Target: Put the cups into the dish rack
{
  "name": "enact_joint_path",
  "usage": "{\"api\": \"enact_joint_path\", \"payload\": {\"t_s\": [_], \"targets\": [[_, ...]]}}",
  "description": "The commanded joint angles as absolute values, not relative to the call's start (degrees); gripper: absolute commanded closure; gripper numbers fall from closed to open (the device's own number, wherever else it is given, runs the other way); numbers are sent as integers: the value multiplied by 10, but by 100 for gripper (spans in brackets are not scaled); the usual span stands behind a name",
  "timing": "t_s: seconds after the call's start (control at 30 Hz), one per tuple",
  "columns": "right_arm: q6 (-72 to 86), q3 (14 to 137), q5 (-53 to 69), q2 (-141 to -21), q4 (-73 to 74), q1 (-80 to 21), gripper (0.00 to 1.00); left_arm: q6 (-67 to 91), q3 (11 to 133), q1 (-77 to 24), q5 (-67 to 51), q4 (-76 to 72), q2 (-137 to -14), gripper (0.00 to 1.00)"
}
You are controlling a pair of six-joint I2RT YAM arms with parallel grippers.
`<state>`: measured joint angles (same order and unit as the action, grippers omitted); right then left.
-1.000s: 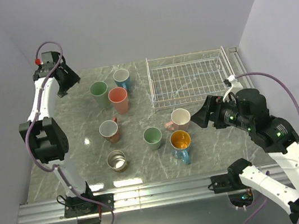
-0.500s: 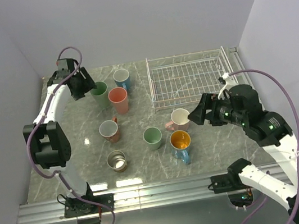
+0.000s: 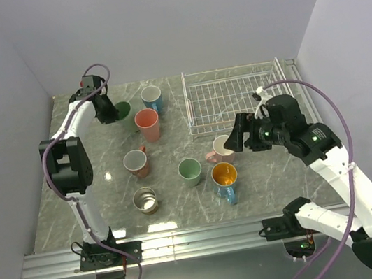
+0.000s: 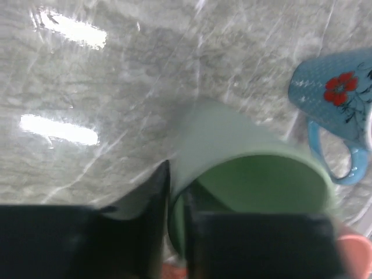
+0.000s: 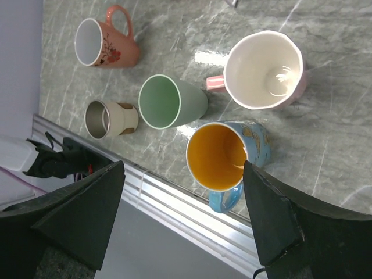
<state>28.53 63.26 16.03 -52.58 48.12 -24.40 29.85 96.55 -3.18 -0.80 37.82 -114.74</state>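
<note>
My left gripper (image 3: pixel 107 114) is shut on the near rim of a mint green cup (image 3: pixel 123 109) at the back left. In the left wrist view one finger (image 4: pixel 152 221) is outside the green cup (image 4: pixel 256 174) and the other is inside. A blue cup (image 3: pixel 152 97) and a salmon pink cup (image 3: pixel 146 123) stand beside it. My right gripper (image 3: pixel 233 142) hangs open over the pale pink cup (image 3: pixel 224 146), holding nothing. The white wire dish rack (image 3: pixel 236 96) sits at the back right with no cups in it.
A brown mug (image 3: pixel 136 163), a second mint green cup (image 3: pixel 190 170), a blue mug with an orange inside (image 3: pixel 224 176) and a steel cup (image 3: pixel 145 200) stand on the marble top. The metal rail (image 3: pixel 209 238) runs along the near edge.
My left gripper moved right onto the mint green cup and shut on its rim. My right arm reached left, bringing its open gripper over the pale pink cup.
</note>
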Motion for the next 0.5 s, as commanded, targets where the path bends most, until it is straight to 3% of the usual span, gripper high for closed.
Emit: {"api": "enact_joint_path", "payload": {"t_s": [0.0,0.03,0.27,0.37,0.47], "targets": [[261,657,173,-548,441,-248,12,297,1019,-35,-6,385,-1150,95],[261,661,170,-554,439,-247,13,296,1025,-35,-5,388,-1150,100],[279,695,177,-583,409,-247,13,314,1025,-16,34,412,-1088,100],[294,732,183,-602,403,-248,0,322,1016,-4,20,409,-1049,100],[318,765,192,-621,396,-247,0,329,1010,-1,-24,399,-1012,100]]}}
